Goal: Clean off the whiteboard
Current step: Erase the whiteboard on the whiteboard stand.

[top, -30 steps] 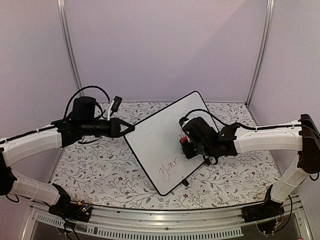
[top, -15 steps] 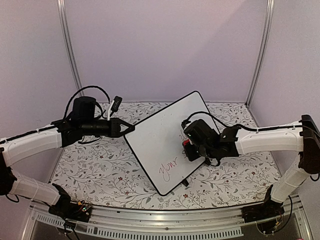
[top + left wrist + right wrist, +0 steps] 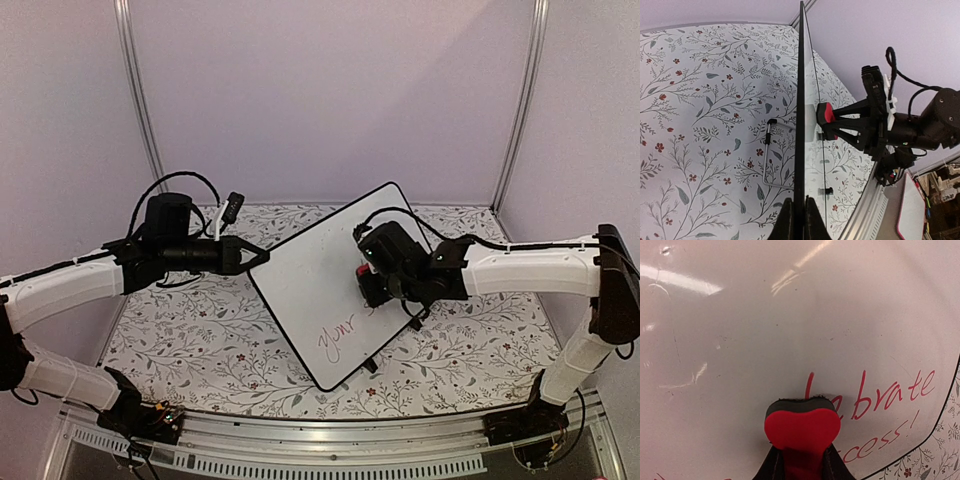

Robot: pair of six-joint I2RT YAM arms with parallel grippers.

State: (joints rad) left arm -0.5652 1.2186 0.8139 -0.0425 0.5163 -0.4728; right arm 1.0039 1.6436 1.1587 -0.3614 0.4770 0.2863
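Observation:
The whiteboard [image 3: 320,280] stands tilted on the table, glossy white with a thin black rim and red handwriting near its lower edge. My left gripper [image 3: 258,258] is shut on its left edge; in the left wrist view the board [image 3: 801,100] shows edge-on between my fingers [image 3: 799,220]. My right gripper [image 3: 372,285] is shut on a red eraser [image 3: 365,271] with a black felt pad, pressed against the board face. In the right wrist view the eraser [image 3: 802,427] covers part of the red writing [image 3: 885,395] on the board [image 3: 765,330].
The table [image 3: 180,340] has a floral-patterned cover. A metal wire stand [image 3: 771,155] props the board from behind. Lilac walls close in the back and sides. An aluminium rail [image 3: 330,440] runs along the near edge.
My right gripper with the eraser slid down and right on the board, then back up and left. The left arm and board stayed still.

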